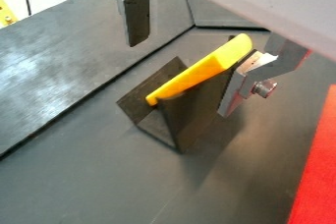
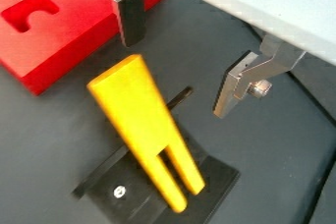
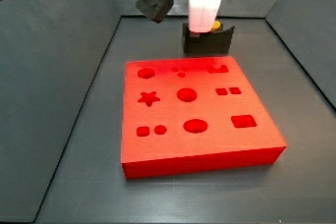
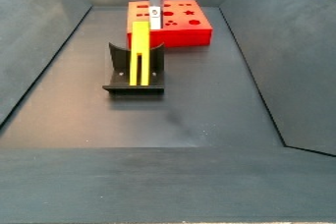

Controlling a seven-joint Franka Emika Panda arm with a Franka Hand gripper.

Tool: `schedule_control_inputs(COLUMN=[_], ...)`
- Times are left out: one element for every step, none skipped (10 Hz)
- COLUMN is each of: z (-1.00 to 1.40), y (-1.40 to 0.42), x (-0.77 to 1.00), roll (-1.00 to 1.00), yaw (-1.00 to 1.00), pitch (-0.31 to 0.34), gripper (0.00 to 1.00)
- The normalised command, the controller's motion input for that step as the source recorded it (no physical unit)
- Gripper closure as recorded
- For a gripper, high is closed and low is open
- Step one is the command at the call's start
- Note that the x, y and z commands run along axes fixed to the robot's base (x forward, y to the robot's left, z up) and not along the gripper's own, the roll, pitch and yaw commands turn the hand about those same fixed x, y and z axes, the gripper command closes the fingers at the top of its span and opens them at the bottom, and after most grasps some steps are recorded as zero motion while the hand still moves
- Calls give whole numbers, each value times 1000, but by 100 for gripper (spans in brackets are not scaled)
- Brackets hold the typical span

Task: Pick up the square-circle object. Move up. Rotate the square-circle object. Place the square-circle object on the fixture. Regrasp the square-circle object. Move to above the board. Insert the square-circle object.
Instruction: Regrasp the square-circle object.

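**Peg leans in the fixture, hand parted above it**

While the square-circle object (image 4: 140,54) rests in the fixture (image 4: 133,83), the hand (image 2: 184,56) hangs over it with its fingers spread apart and nothing between them. In both wrist views the yellow peg (image 1: 199,71) leans tilted against the dark upright bracket, its lower end down on the base plate (image 2: 121,192), where a small screw shows. That lower end shows its two parallel bars with a slot between them. One finger (image 2: 129,17) stands to one side of the peg's upper end and the opposite finger (image 2: 247,79) to the other side; neither touches it, as far as the wrist views show.

Seen in a side view, the board (image 3: 197,115) lies flat near the fixture (image 3: 210,41), its red top face carrying darker recesses: a star, circles, squares, an oval. No recess holds a piece. The hand (image 3: 201,17) shows there as a blurred pale shape just over the fixture.

Everything stands on a dark grey floor (image 4: 197,110) enclosed by sloping dark walls.
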Motion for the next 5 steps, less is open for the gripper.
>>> schedule_control_inputs(z=[-6, -5, -4, -9, -2], y=[-21, -20, -22, -19, -20], x=[812, 731, 659, 564, 495], roll=[30, 28, 22, 18, 17], yaw=[47, 47, 47, 50, 50], pitch=[177, 184, 184, 188, 193], gripper=[0, 0, 0, 0, 0])
